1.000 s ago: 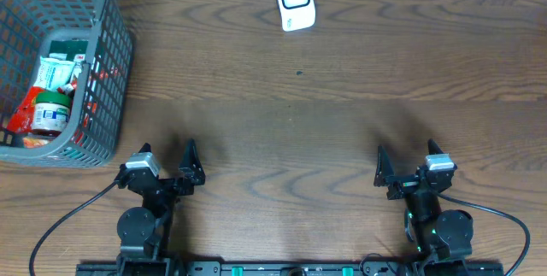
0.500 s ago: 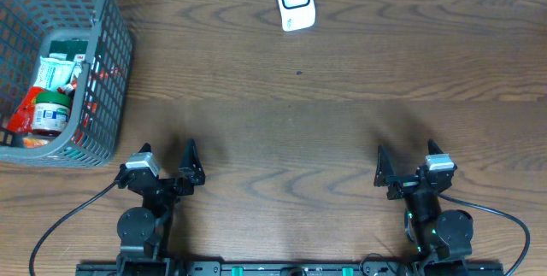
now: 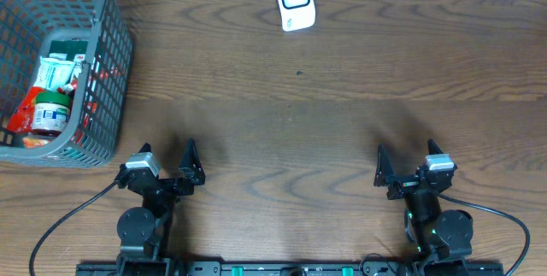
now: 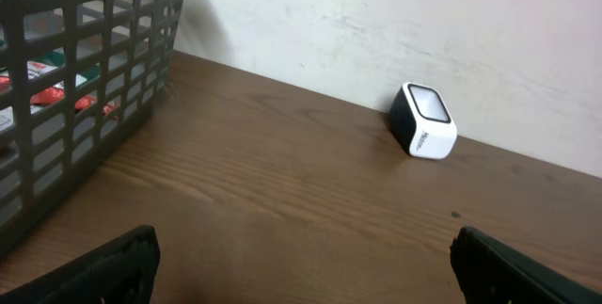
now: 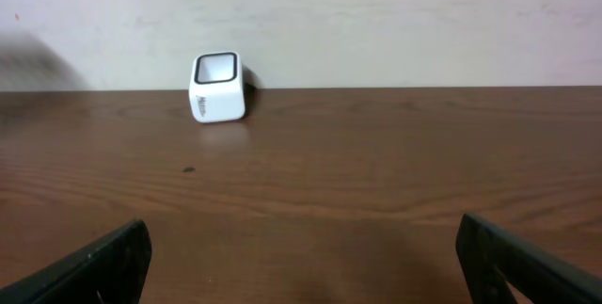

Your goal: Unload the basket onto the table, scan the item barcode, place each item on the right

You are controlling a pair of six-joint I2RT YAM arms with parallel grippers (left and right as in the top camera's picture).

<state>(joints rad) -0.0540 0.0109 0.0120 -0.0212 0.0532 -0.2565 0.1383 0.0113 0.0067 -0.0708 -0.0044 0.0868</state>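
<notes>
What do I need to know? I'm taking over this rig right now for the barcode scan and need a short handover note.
Left gripper: open, empty, near its base.
Right gripper: open, empty, near its base.
Things: items lie in the grey basket at the far left; the scanner stands at the far edge, about centre.
Done: nothing picked or scanned.
Left: take an item from the basket and show its barcode to the scanner.

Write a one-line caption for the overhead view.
Left gripper and right gripper open at the near edge; gray basket of groceries on the left, white scanner at the back.
</notes>
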